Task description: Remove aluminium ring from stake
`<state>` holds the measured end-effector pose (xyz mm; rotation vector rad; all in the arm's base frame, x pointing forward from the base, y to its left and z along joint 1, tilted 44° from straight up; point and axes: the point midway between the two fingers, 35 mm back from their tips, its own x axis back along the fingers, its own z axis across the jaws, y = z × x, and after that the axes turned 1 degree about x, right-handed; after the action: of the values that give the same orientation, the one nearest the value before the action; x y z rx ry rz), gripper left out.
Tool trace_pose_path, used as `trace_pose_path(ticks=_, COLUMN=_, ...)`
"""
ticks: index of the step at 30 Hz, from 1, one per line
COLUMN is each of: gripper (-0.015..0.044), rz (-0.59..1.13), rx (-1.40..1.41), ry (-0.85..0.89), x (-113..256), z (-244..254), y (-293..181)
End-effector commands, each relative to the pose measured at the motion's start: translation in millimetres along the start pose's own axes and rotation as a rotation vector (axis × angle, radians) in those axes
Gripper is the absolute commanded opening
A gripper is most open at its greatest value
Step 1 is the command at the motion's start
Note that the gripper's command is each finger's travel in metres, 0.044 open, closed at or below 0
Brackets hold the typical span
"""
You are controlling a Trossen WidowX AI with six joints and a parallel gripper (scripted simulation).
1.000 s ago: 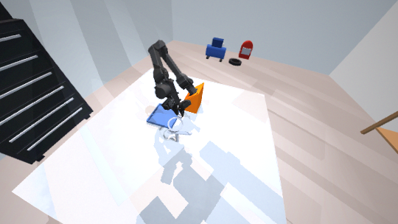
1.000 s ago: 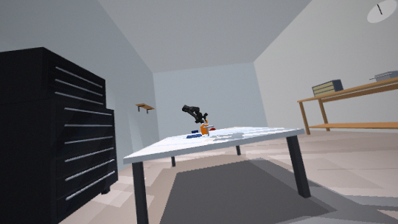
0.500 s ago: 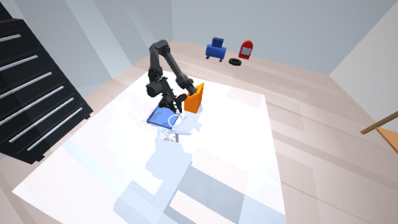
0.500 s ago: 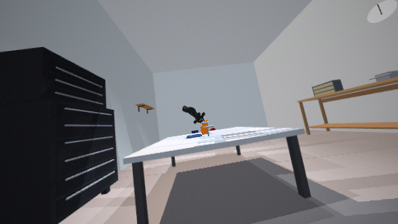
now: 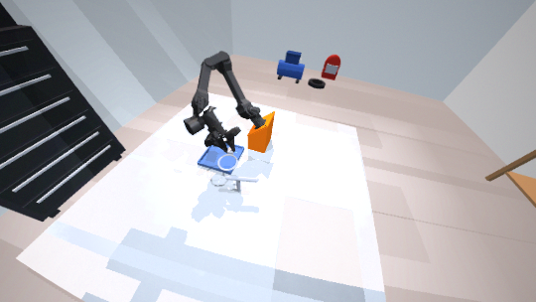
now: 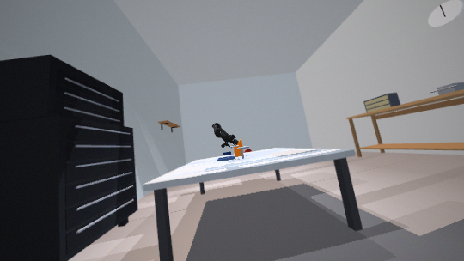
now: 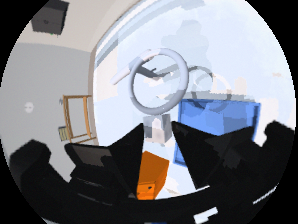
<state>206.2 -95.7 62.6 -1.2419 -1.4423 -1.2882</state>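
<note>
So the blue tray (image 5: 210, 157) (image 6: 226, 159) (image 7: 220, 118) on the worktop (image 5: 318, 174) (image 6: 258, 165) has no ring lying in it. The claw (image 5: 232, 144) (image 7: 157, 124) is clamped on the tab of the ring (image 5: 219, 167) (image 7: 185, 80), holding it up off the steel stake (image 5: 238, 185) (image 6: 243, 152). The arm (image 5: 233, 84) (image 6: 223, 134) arches up, then reaches down by the tray.

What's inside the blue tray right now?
Nothing can be made out lying in the blue tray, only shading on its floor. The ring and fingers cover parts of it, so those spots can't be checked.
</note>
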Motion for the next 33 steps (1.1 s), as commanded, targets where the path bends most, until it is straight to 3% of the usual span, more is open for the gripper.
trace_pose_path(ticks=1, gripper=0.0, rz=-0.002, rx=-0.014, ry=0.019, x=6.0, z=-30.6, y=-15.7)
trace_pose_path(ticks=16, gripper=0.0, rz=-0.022, rx=0.0, ry=0.0, x=30.6, z=-112.8, y=-106.3)
trace_pose_path(ticks=31, gripper=0.0, rz=-0.021, rx=0.001, ry=-0.001, x=7.5, z=-131.2, y=-114.2)
trace_pose_path(ticks=33, gripper=0.0053, rz=-0.016, rx=-0.002, ry=-0.007, x=12.3, z=-129.7, y=-113.2)
